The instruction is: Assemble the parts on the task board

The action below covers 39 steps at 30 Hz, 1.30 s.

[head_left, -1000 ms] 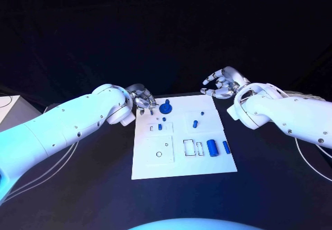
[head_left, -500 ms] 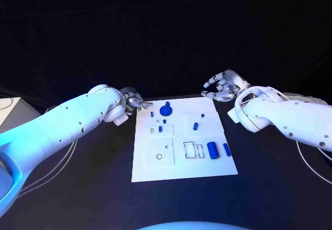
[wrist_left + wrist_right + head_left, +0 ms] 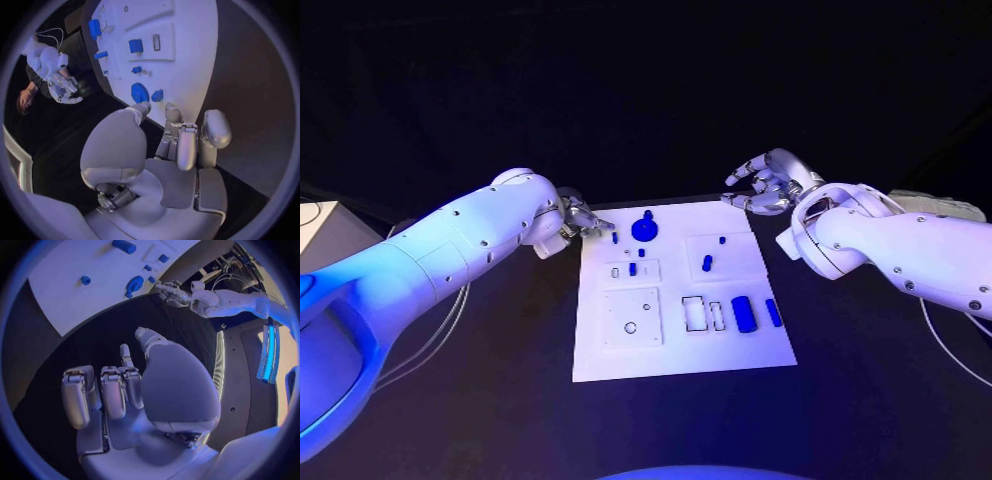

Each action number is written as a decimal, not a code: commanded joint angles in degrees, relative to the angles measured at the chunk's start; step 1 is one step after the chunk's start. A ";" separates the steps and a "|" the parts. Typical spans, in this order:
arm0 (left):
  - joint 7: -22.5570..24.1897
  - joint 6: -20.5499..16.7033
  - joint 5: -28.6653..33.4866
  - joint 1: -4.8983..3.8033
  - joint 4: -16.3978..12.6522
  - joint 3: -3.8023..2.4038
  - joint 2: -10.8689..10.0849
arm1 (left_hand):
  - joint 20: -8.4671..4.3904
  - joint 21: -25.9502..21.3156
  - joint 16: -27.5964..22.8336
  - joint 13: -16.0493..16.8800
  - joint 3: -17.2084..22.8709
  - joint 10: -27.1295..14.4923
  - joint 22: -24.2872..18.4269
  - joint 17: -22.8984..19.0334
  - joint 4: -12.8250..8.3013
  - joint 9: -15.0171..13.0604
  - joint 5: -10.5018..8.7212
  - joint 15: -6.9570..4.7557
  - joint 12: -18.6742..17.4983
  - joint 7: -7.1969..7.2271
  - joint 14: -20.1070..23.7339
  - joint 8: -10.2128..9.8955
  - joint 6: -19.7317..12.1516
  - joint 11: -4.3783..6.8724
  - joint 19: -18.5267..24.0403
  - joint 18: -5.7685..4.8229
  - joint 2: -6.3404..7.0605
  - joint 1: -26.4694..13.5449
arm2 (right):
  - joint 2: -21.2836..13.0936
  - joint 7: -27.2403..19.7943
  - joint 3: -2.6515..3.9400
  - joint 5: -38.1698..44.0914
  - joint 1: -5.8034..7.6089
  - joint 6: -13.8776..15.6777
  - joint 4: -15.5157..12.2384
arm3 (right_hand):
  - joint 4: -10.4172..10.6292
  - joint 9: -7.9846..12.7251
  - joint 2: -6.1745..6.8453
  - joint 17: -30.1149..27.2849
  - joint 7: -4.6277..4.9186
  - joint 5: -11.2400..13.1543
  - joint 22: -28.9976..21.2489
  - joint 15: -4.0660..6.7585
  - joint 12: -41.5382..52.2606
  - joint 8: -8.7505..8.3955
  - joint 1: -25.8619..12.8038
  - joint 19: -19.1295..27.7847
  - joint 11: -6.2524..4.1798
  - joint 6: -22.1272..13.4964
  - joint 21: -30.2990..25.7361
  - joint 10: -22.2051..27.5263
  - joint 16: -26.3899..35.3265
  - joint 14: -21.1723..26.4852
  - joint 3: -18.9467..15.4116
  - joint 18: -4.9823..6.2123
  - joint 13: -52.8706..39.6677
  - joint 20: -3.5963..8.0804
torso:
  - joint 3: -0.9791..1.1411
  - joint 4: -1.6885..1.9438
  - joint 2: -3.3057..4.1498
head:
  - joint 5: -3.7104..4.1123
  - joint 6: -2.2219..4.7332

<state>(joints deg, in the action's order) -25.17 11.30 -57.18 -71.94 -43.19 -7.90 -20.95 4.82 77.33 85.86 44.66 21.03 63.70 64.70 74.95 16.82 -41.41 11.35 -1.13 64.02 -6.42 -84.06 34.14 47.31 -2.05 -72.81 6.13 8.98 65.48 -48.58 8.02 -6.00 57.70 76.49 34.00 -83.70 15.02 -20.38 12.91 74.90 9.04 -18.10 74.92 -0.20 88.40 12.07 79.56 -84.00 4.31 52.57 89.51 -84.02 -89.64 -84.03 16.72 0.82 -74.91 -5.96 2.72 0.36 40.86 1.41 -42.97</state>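
We see the task board point(image 3: 678, 345) flat mid-table, blue parts point(image 3: 744, 313) resting on it. Left hand point(image 3: 583, 220) (fingers curled, holding nothing) hovers beside its far-left corner; right hand point(image 3: 764, 183) hangs spread, empty, beyond its far-right corner.

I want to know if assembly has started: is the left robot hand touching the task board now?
Apart. In the left wrist view, the left robot hand fingertips show over the task board edge; the hand holds nothing.
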 commanded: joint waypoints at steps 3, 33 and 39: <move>-2.31 2.94 0.29 -0.47 0.37 -0.04 0.36 | -0.16 0.46 0.43 0.80 -0.63 0.57 0.44 5.44 -0.01 -0.46 0.24 -0.41 0.78 0.40 -2.81 0.72 0.34 0.16 -0.54 -0.72 -0.10 -0.90 | 0.01 -0.33 0.04 0.74 0.02 0.16 -0.05 | 0.34 -0.05 0.00 14.84 0.05 -0.13 14.59 0.18 0.12 0.31 -0.29 -5.73 0.02 -0.28 -0.07 -4.52 -0.26 -5.91 0.07 -0.66 -13.89 0.13 | 0.05 -0.10 0.37 | -0.03 -0.10; -1.41 1.61 2.39 -1.02 0.38 -0.01 1.91 | -0.45 0.94 0.92 0.34 -0.18 -0.58 1.18 6.51 -0.27 -1.57 0.47 -0.67 0.82 0.62 -3.18 1.42 -0.97 0.42 -0.55 -0.82 -0.53 1.77 | 0.43 -0.10 0.04 1.02 0.04 0.19 0.04 | 0.34 -0.05 0.00 14.84 0.05 -0.13 14.59 0.18 0.12 0.31 -0.29 -5.73 0.02 -0.28 -0.07 -4.52 -0.26 -5.91 0.07 -0.66 -13.89 0.13 | 0.06 -0.13 0.45 | 0.11 -0.06; -1.31 1.56 2.44 -1.04 0.76 0.01 2.41 | -0.41 0.96 0.96 0.01 0.08 -0.82 1.21 6.60 -0.28 -1.40 0.46 -0.59 0.60 0.48 -3.20 1.04 -1.25 0.31 -0.53 -0.82 -0.54 2.19 | 0.51 -0.06 0.04 1.06 0.05 0.18 0.00 | 0.34 -0.05 0.00 14.84 0.05 -0.13 14.59 0.18 0.12 0.31 -0.29 -5.73 0.02 -0.28 -0.07 -4.52 -0.26 -5.91 0.07 -0.66 -13.89 0.13 | 0.09 -0.13 0.51 | 0.17 -0.19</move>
<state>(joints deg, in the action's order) -27.18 13.01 -55.30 -72.84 -42.48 -7.88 -18.77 4.52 78.07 86.57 44.71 20.81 63.16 65.84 74.93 16.43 -42.86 11.57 -1.53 64.79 -6.02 -84.05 35.36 46.47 -1.74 -73.10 6.14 8.43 67.29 -48.14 8.14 -6.00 58.11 76.52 34.07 -83.64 15.02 -20.36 12.91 74.90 9.04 -18.10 74.94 -0.20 88.40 12.07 79.56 -84.00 4.31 52.57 89.50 -84.02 -89.64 -84.03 16.71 0.82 -74.90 -5.96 2.78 0.23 41.32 1.56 -43.04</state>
